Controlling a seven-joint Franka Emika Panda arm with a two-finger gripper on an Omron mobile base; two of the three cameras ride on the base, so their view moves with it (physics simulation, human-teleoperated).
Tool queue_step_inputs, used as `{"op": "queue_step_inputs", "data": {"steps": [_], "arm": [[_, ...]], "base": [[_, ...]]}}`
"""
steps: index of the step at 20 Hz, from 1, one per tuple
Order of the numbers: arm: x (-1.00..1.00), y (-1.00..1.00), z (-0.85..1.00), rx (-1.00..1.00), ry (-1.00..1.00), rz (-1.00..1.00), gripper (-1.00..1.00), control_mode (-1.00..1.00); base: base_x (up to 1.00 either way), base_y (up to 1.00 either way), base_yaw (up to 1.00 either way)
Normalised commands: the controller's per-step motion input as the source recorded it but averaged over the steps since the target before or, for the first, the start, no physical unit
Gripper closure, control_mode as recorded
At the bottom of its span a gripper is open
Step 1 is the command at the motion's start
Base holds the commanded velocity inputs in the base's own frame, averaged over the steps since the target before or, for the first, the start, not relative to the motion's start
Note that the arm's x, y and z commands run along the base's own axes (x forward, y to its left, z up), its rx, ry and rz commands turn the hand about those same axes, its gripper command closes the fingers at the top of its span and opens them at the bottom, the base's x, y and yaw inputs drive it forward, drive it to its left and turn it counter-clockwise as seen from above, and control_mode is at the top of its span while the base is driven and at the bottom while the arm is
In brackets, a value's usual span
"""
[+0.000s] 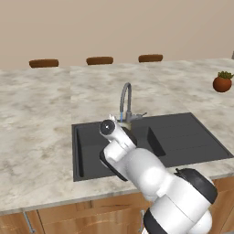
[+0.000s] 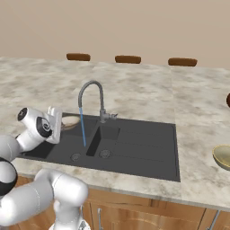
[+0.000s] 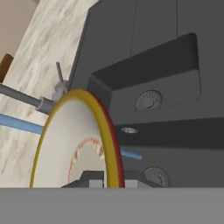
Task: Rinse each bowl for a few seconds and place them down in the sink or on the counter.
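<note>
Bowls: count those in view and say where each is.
2. The shallow bowl is held by its rim in the fingers over the sink; the olive-tan bowl sits on the counter right of it.

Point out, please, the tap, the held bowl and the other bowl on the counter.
tap (image 2: 91, 84): right base view, top of its curved neck.
held bowl (image 3: 65, 140): hand view, whitish inside.
other bowl (image 2: 223, 156): right base view, olive-tan inside, at the frame's edge.

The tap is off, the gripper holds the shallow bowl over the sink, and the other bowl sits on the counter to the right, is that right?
Not quite: the tap is running; the right base view shows a blue stream falling into the sink. The rest stands: the gripper holds the shallow bowl over the sink, and the other bowl sits on the counter to the right.
</note>
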Motion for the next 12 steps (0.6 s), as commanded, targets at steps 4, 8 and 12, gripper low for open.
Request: {"op": "queue_step_inputs", "data": {"steps": [4,8,12], "arm": [[-0.16,0.29,0.12,0.01,0.0,0.09,1.0,-1.0],[-0.07,0.21,0.14,0.0,0.01,0.08,1.0,-1.0],[-0.1,0.23,0.12,-0.04,0.0,0.08,1.0,-1.0]], "base": [[0.0,0.0,0.0],[0.0,0.0,0.0],[0.0,0.0,0.0]]}}
